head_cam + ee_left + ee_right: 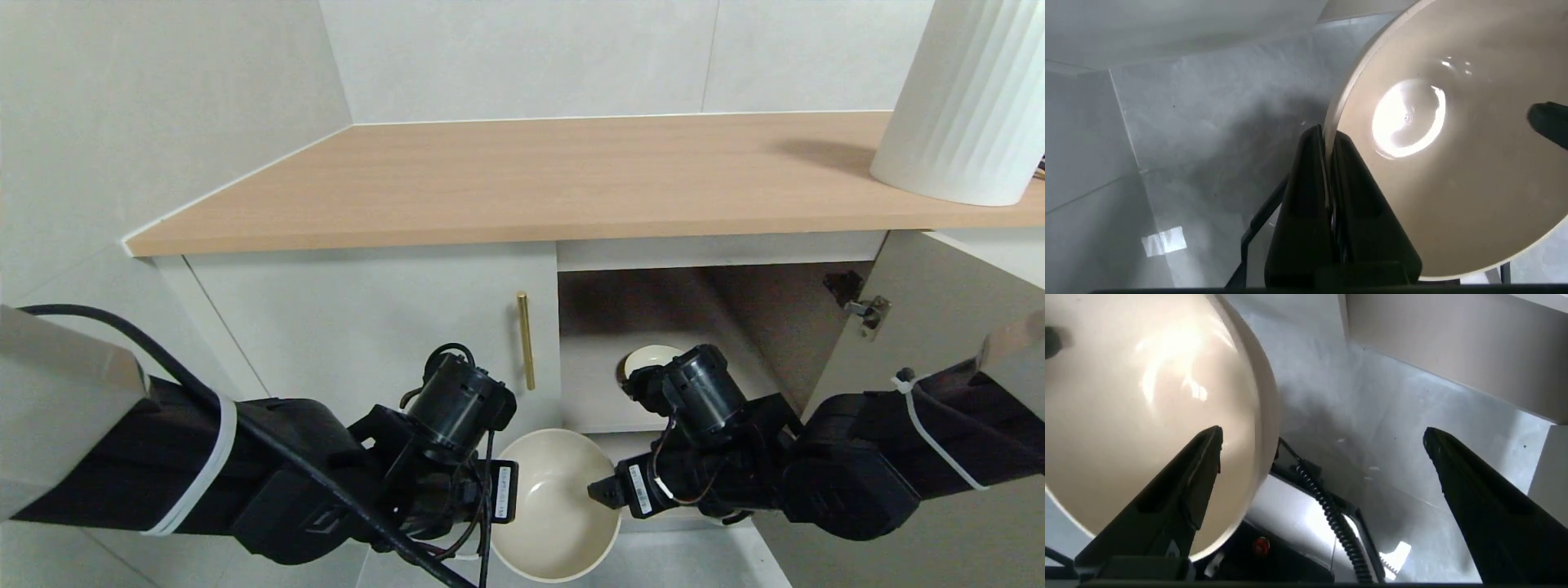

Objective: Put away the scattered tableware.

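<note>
One dish (649, 358) shelved, one bowl (555, 506) in hand.
Your left gripper (1327, 188) pinches the bowl's rim at lower centre of the head view; your right gripper (1323, 439) gapes wide beside it, holding nothing. The dish sits in the open cabinet (759, 310) above — the bowl isn't in yet.

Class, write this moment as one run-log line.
left gripper: shut on bowl rim | right gripper: open, beside bowl | cabinet: open

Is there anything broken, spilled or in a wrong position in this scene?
Nothing looks damaged or spilled. The bowl is empty and whole, held by its rim in the left end effector in front of the open cabinet. The right end effector is open at the bowl's other side.
</note>
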